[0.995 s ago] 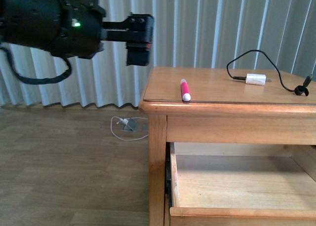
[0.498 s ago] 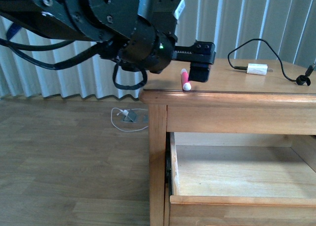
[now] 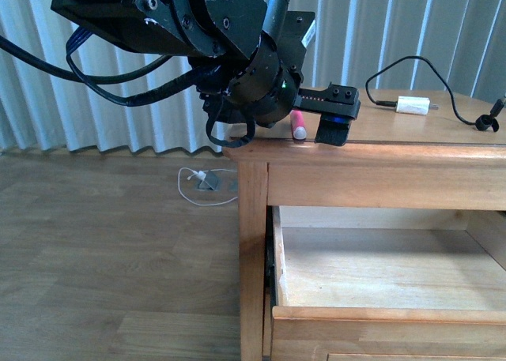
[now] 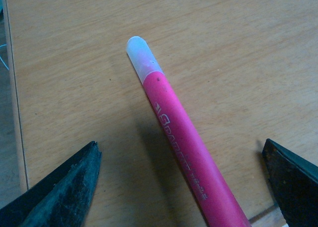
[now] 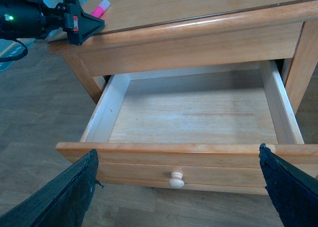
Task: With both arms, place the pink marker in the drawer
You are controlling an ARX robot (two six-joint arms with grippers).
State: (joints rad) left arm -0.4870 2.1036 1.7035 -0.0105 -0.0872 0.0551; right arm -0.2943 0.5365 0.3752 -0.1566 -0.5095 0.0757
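The pink marker (image 4: 185,148) lies flat near the front left corner of the table top, white cap pointing away from the edge. My left gripper (image 4: 180,152) is open and low over it, with one finger (image 4: 63,188) on each side and not touching it. In the front view the left gripper (image 3: 318,122) hides little of the pink marker (image 3: 299,127). Below, the drawer (image 3: 278,276) is pulled out, its pale inside bare. My right gripper (image 5: 177,152) hangs open in front of the drawer (image 5: 278,113), above its round knob (image 5: 176,179). The pink marker (image 5: 101,8) shows there too.
A white charger block (image 3: 413,106) with a black cable (image 3: 443,92) lies on the table top (image 3: 411,136) at the back right. Vertical blinds hang behind the table. A small adapter with a white cord (image 3: 207,200) lies on the wooden floor at the left.
My left arm swung in from the upper left, moved right and came down over the table's front corner until its open fingers straddled the marker. The marker has stayed in place.
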